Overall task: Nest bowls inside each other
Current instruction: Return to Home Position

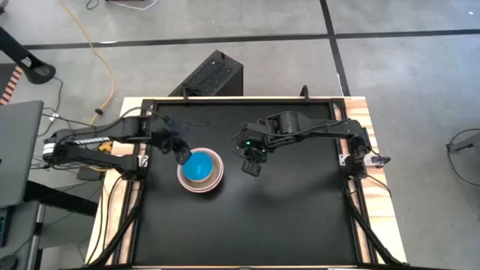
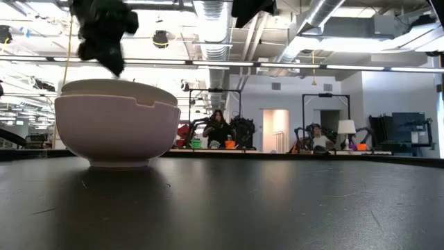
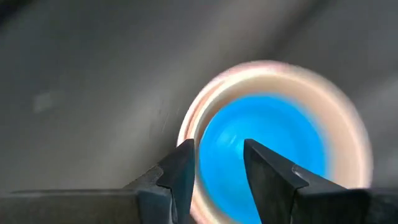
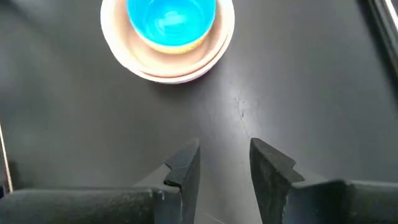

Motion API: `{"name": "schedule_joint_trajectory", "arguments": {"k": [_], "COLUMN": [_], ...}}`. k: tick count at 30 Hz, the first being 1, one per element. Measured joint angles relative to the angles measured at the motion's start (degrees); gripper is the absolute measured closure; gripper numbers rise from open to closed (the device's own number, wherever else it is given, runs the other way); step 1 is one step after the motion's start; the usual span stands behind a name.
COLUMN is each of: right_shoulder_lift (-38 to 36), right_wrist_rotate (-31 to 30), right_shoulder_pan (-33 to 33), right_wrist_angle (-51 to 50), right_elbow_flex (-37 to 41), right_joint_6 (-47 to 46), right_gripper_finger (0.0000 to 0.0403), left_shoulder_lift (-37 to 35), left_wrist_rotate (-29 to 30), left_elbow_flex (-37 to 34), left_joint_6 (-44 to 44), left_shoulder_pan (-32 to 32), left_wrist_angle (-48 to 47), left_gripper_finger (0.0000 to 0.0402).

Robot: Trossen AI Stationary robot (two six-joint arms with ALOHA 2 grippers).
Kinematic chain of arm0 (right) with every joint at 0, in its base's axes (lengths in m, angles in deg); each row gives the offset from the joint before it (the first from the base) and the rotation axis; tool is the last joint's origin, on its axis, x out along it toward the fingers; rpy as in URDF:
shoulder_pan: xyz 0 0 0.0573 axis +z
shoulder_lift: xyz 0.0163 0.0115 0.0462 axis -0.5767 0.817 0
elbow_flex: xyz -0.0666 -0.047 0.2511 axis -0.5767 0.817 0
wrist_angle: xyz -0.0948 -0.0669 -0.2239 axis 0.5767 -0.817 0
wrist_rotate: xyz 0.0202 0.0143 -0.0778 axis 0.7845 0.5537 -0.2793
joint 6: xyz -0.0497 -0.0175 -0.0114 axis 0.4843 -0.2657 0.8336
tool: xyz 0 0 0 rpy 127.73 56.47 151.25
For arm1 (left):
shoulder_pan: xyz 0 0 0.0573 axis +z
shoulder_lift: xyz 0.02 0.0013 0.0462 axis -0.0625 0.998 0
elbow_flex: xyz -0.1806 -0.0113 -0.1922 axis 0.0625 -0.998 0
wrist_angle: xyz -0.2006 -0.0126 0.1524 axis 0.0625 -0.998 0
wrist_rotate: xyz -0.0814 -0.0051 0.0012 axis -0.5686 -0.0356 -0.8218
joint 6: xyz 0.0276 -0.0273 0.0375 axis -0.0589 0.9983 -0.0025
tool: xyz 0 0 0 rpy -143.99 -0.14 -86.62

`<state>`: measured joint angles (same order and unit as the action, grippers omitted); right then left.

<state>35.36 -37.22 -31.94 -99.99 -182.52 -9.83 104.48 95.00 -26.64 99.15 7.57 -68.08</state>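
A stack of nested bowls (image 1: 201,170) rests by its base on the black table left of the middle. Its outermost bowl is pale pink-white (image 2: 116,128), cream and pink rims (image 4: 214,46) show inside that, and a bright blue bowl (image 4: 171,22) sits innermost. My left gripper (image 1: 181,155) hangs open just above the stack's far-left rim; in the left wrist view its fingers (image 3: 217,171) stand over the blue bowl (image 3: 264,140) without touching. My right gripper (image 1: 252,166) hovers open above the table, to the right of the stack, with nothing between its fingers (image 4: 224,165).
The black table top (image 1: 285,217) is bordered by a raised frame. A dark box (image 1: 212,75) stands on the floor beyond the far edge. In the low view the room behind holds more robot stations and people far off.
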Motion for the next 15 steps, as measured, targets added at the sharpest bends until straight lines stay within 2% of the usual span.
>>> {"name": "schedule_joint_trajectory", "arguments": {"k": [4, 7, 9, 12, 15], "right_shoulder_lift": [-2.6, -5.2, -8.3, -16.1, -27.3], "right_wrist_rotate": [1.7, 5.3, 6.9, 7.7, 7.8], "right_shoulder_pan": [1.2, 1.3, 1.2, 0.5, -0.6], "right_wrist_angle": [-0.2, 0.7, 2.8, 9.1, 22.5], "right_elbow_flex": [0.0, 0.8, 4.3, 15.1, 32.3], "right_joint_6": [6.2, 9.5, 11.3, 11.2, 9.0], "right_gripper_finger": [0.0274, 0.0285, 0.0293, 0.0306, 0.0319], "left_shoulder_lift": [-2.6, -6.4, -9.4, -14.6, -20.9], "left_wrist_rotate": [0.2, 0.1, -0.2, -0.4, -0.4], "left_elbow_flex": [3.4, 1.9, -0.8, -6.2, -13.0], "left_joint_6": [-7.5, -12.0, -14.7, -16.8, -16.5], "left_shoulder_pan": [-0.9, -3.4, -5.3, -7.6, -8.6], "left_wrist_angle": [7.7, 18.9, 25.7, 33.6, 40.5], "left_gripper_finger": [0.0276, 0.0276, 0.0276, 0.0276, 0.0276]}}
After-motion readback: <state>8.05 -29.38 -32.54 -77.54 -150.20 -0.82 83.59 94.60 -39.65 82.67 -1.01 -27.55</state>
